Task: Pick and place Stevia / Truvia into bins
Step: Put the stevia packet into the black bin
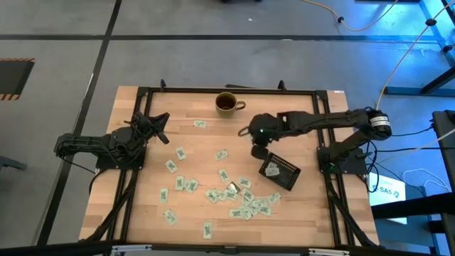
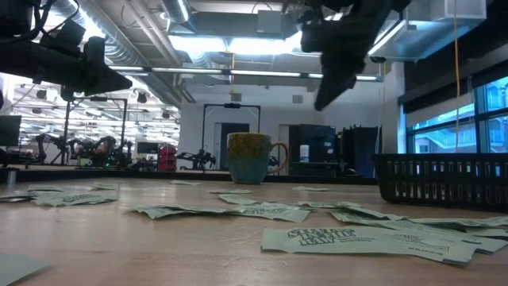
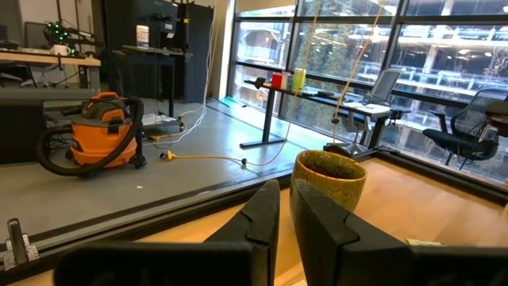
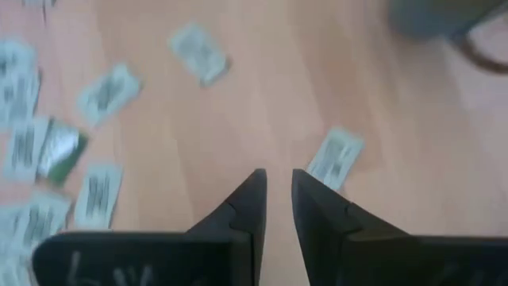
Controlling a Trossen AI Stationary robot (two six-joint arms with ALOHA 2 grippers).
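Many pale green and white Stevia sachets (image 1: pixel 245 203) lie flat and scattered over the wooden table, thickest at its near middle. The black bin (image 1: pixel 279 171) stands on the table at the right. My right gripper (image 1: pixel 247 134) hangs above the table's middle, left of and beyond the bin. It slants down and is slightly open, with nothing between its fingers (image 4: pixel 278 179); one sachet (image 4: pixel 335 157) lies on the wood below it. My left gripper (image 1: pixel 161 132) waits at the table's left, level, shut and empty (image 3: pixel 284 199).
A brown-rimmed mug (image 1: pixel 226 103) stands at the far middle of the table, straight ahead of my left gripper (image 3: pixel 329 179). Bare wood lies between the mug and the sachets. A black frame (image 1: pixel 213 89) runs along the table's edges.
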